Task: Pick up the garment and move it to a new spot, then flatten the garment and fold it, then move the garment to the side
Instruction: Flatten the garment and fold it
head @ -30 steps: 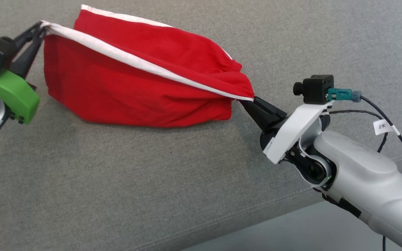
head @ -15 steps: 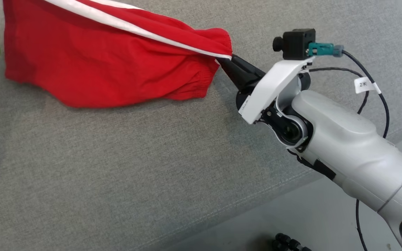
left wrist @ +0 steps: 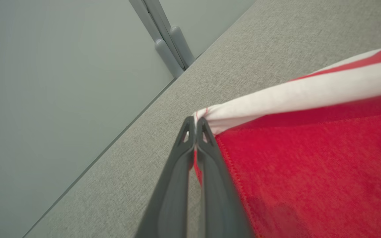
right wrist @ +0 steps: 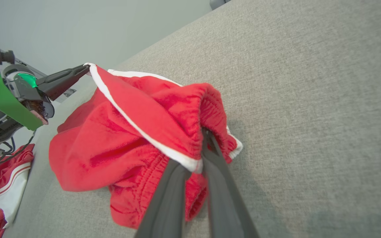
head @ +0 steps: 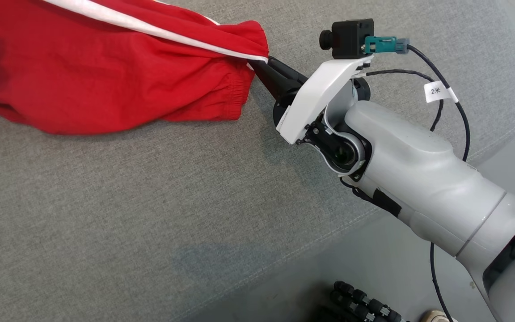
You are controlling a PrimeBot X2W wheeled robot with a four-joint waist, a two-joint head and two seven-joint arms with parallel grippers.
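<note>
Grey bench (head: 150,214) covered in coarse woven fabric, rounded at the far right corner; red white-trimmed garment (head: 105,80) sagging onto it, lower folds touching.

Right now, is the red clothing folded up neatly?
No, the red garment is bunched and stretched between the left gripper and the right gripper, which pinch its edges.

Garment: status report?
Left gripper shut on garment corner. Right gripper shut on opposite end. Garment stretched between, sagging over grey cushion. Second red garment lies apart.
</note>
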